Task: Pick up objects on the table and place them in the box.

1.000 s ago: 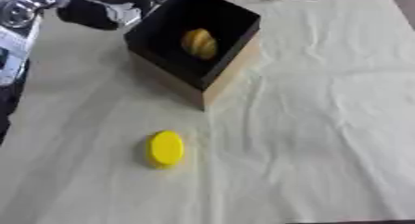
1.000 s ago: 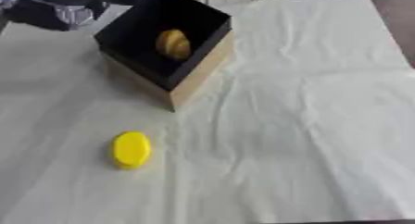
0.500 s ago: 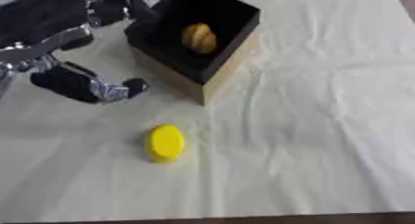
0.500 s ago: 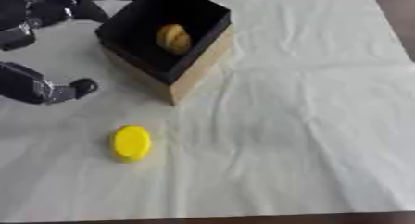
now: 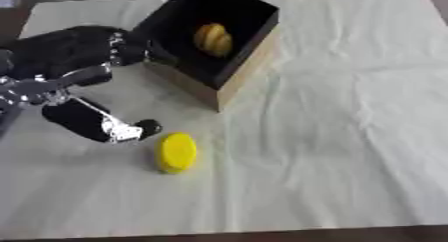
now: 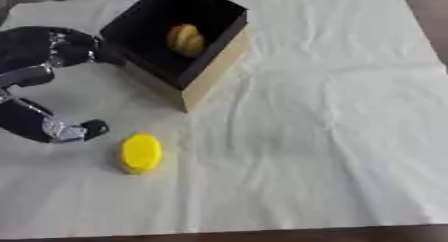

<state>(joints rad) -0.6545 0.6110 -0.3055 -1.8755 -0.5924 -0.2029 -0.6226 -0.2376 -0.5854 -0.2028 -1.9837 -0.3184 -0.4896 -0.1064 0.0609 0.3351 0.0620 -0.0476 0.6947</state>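
At centre left the left hand is seen spread open with nothing held, its thumb tip just beside the yellow oval object on the white cloth, while the black box at upper centre holds a yellow-brown item, and more of the hand's wrist is shown by the left eye view.

No readable text or labels anywhere

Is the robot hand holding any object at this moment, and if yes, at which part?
Nothing is held. The left robot hand is just left of the flat yellow oval object on the white cloth, apart from it, fingers uncurled.
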